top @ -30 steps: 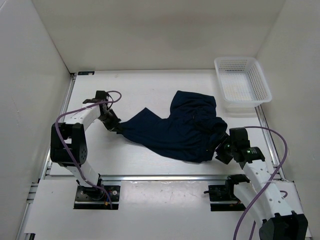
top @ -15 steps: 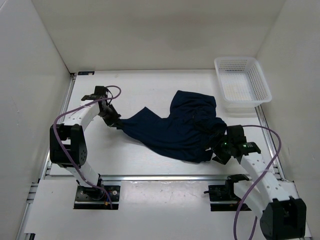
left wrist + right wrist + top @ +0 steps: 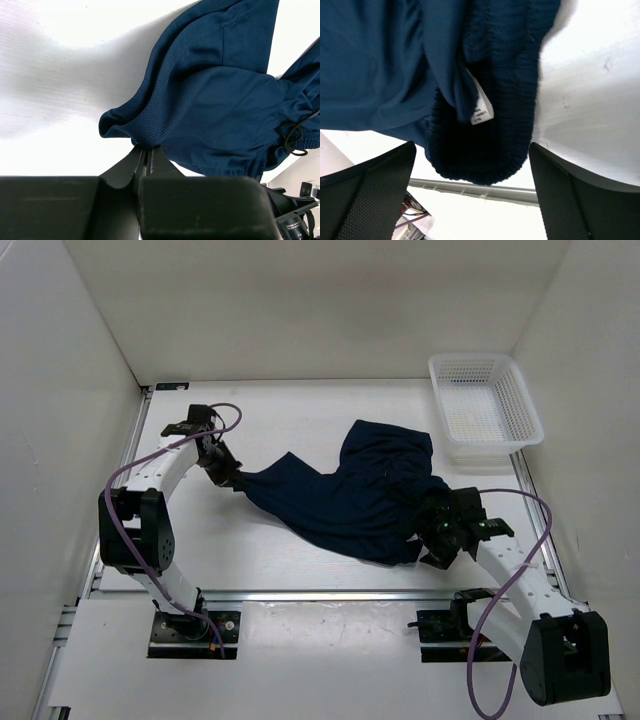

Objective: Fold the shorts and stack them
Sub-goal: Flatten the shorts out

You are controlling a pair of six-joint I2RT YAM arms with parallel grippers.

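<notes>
The left end effector (image 3: 147, 156) is pressed together on a leg hem of the shorts (image 3: 350, 502), which trail from its tips across the table (image 3: 300, 420) to the right end effector (image 3: 472, 172), whose fingers stand spread with the gathered waistband lying between them, ungripped. To do this spreading step well, I judge the right one should close on the waistband's full thickness before either arm pulls. Both should then draw apart low and evenly so the bunched cloth flattens without slipping the left pinch.

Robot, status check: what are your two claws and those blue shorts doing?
Left gripper shut on shorts leg hem. Right gripper open, waistband between fingers. Shorts still bunched. Basket stands apart.
</notes>
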